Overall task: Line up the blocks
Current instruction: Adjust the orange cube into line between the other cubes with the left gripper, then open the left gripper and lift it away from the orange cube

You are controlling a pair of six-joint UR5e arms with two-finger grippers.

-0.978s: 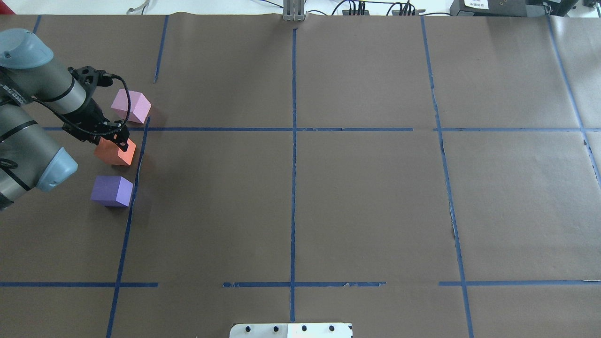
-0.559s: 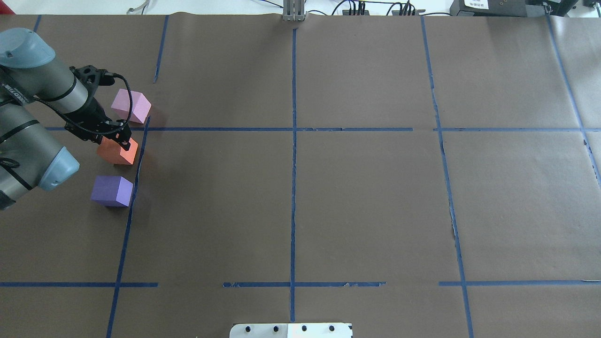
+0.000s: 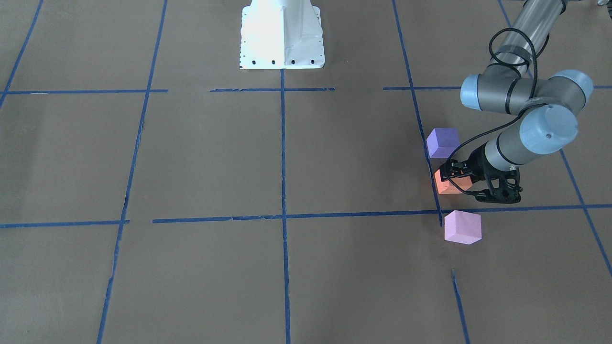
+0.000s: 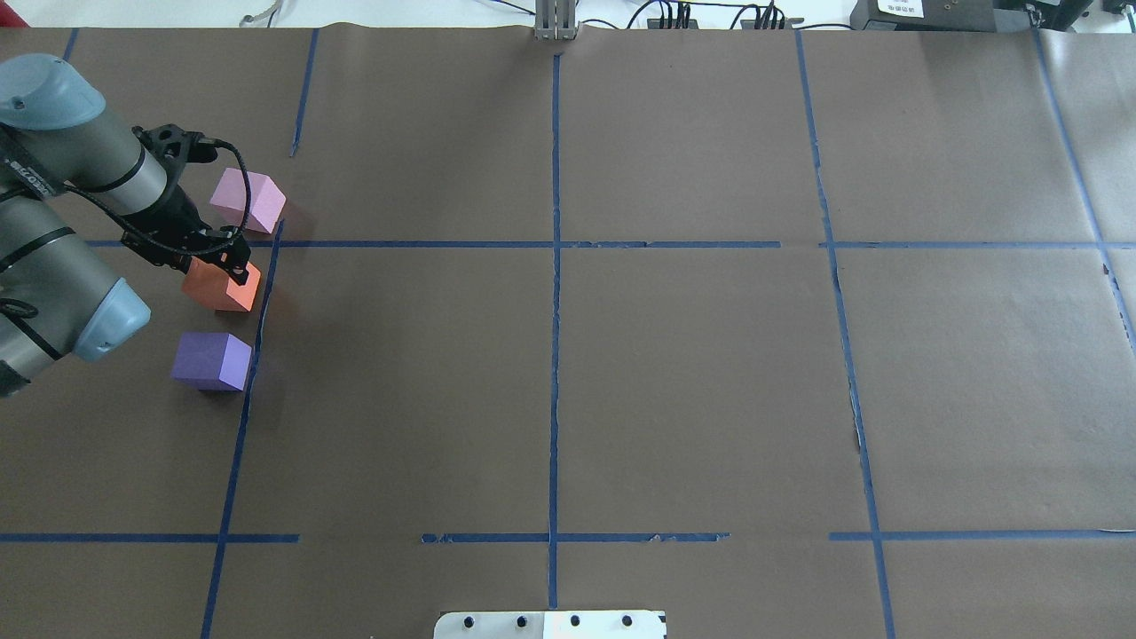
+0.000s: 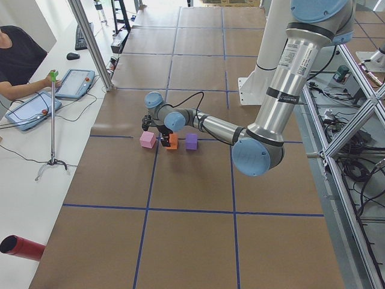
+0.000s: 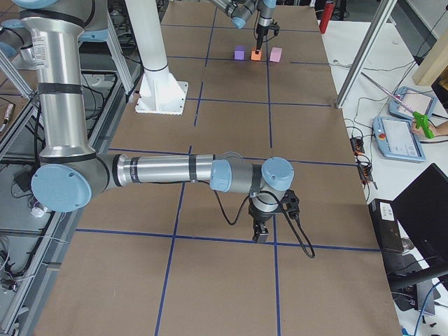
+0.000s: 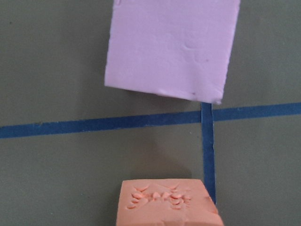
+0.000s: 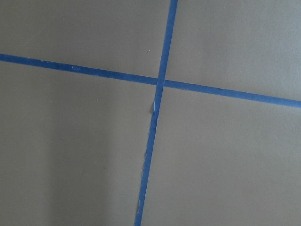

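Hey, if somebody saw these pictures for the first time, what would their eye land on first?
Three bright foam cubes stand out on the brown paper at the robot's left side: a pink block, an orange block and a purple block, in a rough row beside a blue tape line. The left pincer is down on the orange block in the middle and is opening to release it.

Seeing orange block (image 4: 213,291), violet-purple block (image 4: 211,359), pale pink block (image 4: 248,200). Noting brown paper (image 4: 692,373) gridded with blue tape (image 4: 555,355). Showing grey left arm (image 4: 53,257) with light-blue caps, black left gripper (image 4: 232,266), white base plate (image 3: 282,33).
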